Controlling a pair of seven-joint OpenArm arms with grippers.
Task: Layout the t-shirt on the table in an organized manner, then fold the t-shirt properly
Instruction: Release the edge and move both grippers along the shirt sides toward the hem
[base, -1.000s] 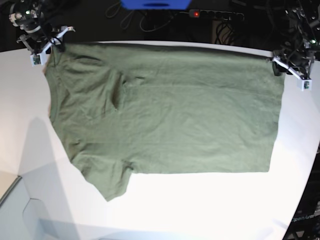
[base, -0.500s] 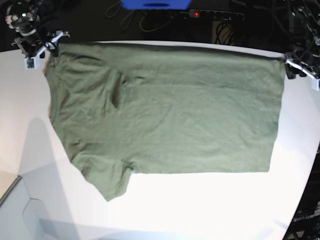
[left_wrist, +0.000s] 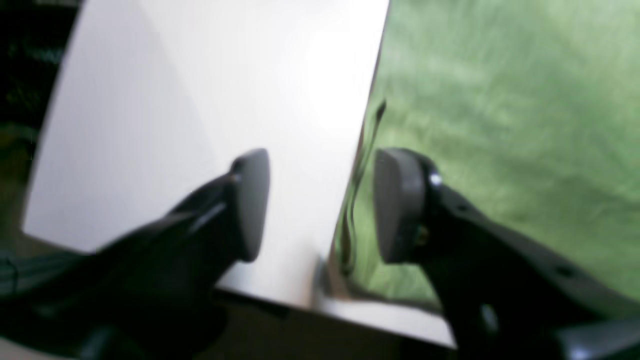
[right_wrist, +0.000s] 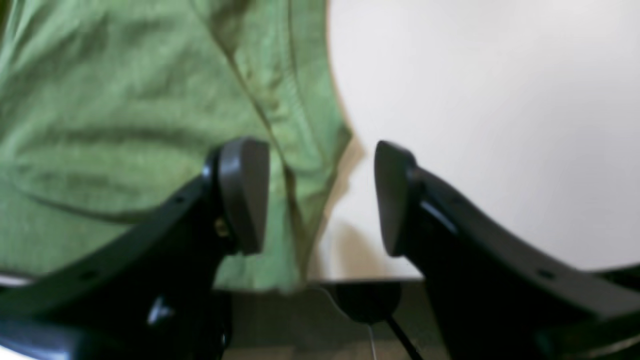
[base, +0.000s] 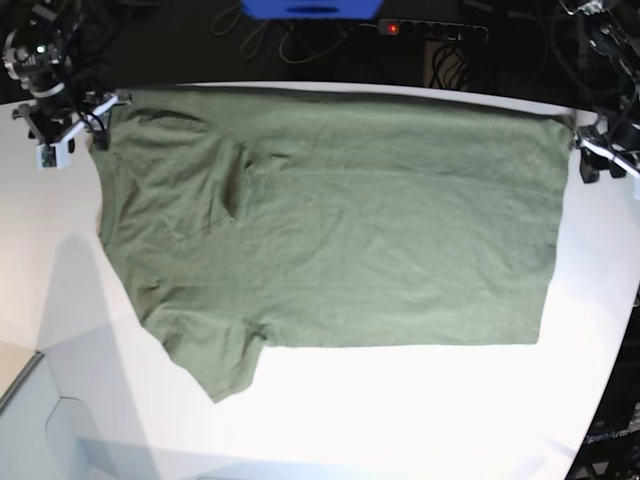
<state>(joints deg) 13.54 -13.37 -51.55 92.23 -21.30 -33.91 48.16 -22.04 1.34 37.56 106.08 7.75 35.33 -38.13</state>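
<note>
Black curved arms ending in grey oval pads (right_wrist: 245, 195), small screws showing; white bracketed left gripper (base: 600, 160) and right gripper (base: 70, 125), dark cables behind.

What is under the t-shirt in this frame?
The t-shirt lies spread on the white table, which shows bare around three of its sides. Whatever sits beneath the cloth itself is covered; no bulge is visible.

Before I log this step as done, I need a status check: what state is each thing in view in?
t-shirt: spread flat on the table, wrinkled, not folded, held by neither gripper.
table: white, bearing the shirt.
left gripper: open, empty, over the shirt's edge.
right gripper: open, empty, over the shirt's edge.
</note>
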